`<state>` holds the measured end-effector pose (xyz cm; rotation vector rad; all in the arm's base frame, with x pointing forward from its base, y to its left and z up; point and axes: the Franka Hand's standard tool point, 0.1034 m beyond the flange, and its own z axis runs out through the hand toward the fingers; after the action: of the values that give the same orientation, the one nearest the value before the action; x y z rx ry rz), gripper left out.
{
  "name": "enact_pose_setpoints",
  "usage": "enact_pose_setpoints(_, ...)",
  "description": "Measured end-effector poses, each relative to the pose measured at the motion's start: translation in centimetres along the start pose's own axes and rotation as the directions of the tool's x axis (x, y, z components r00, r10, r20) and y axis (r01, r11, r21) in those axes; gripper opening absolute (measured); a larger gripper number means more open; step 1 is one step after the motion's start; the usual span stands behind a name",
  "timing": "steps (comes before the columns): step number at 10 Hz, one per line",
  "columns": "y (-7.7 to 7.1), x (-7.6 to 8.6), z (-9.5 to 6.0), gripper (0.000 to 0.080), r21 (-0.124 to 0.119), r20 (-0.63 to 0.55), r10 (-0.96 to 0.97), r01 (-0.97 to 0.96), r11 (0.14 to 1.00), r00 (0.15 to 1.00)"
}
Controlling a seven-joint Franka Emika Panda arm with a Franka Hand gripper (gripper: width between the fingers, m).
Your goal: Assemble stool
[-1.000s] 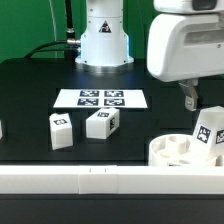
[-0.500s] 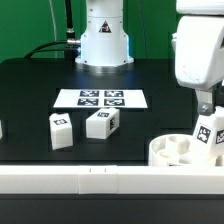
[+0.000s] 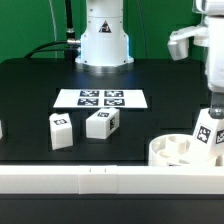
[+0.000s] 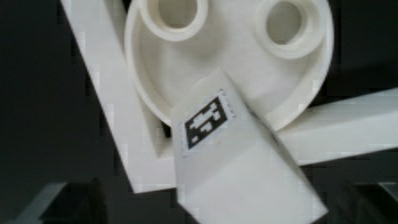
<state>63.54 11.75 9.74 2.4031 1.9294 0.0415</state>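
Note:
The round white seat (image 3: 176, 150) lies at the exterior view's right, against the front rail. One chunky white leg (image 3: 209, 131) with a tag stands tilted on it. Two more tagged legs (image 3: 60, 131) (image 3: 102, 123) lie loose on the black table. My gripper (image 3: 212, 103) hangs just above the leg on the seat, jaws open and holding nothing. In the wrist view the seat (image 4: 222, 45) shows two round holes. The tagged leg (image 4: 222, 135) runs from the seat down between my gripper's (image 4: 205, 207) dark fingers, which barely show at the frame's corners.
The marker board (image 3: 100, 98) lies flat behind the loose legs, in front of the robot base (image 3: 103, 40). A long white rail (image 3: 90, 182) borders the table's front. A small white piece (image 3: 1, 130) shows at the exterior view's left edge.
The arm has turned its wrist and is still over the leg on the seat. The jaws stayed open; no part moved.

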Motion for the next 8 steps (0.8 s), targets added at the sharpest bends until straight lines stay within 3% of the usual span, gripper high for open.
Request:
enact_pose_setpoints(3, -0.1, 0.4, 0.5, 0.0649, 0.003, 0.037, -0.284, 0.284, 0.959, 0.958)
enact_pose_setpoints(8, -0.4, -0.2, 1.6, 0.0649, 0.034, 0.063, -0.537, 0.536, 0.844, 0.841)
